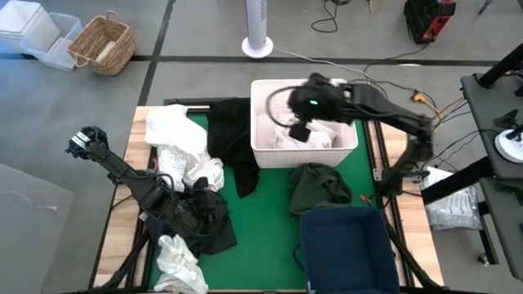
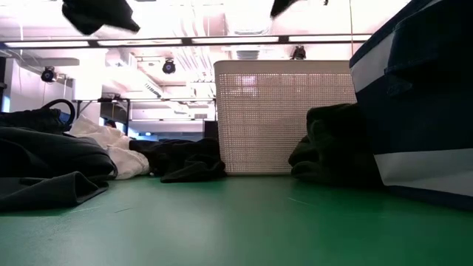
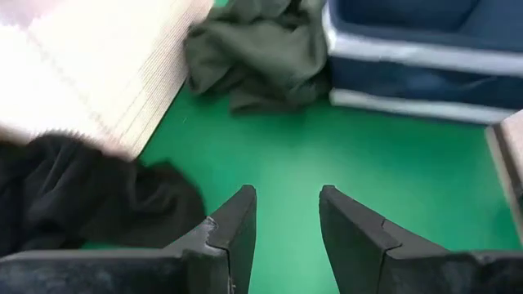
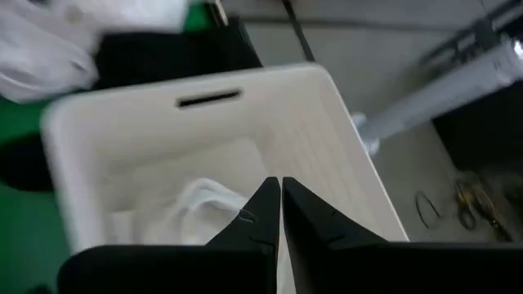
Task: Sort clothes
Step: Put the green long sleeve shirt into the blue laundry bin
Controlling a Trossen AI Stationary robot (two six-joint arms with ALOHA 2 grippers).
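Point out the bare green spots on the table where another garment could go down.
Bare mat lies between the black clothes pile and the navy bin, below the white bin. It narrows beside the dark green garment. The left side is crowded with white clothes and the left gripper.

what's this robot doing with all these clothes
It is sorting laundry by colour. The right gripper is over the white bin, fingers shut and empty, with white garments already inside. The left gripper is open above the green mat, near a heap of black clothes. A dark green garment lies by the navy bin, and more white clothes wait on the table.
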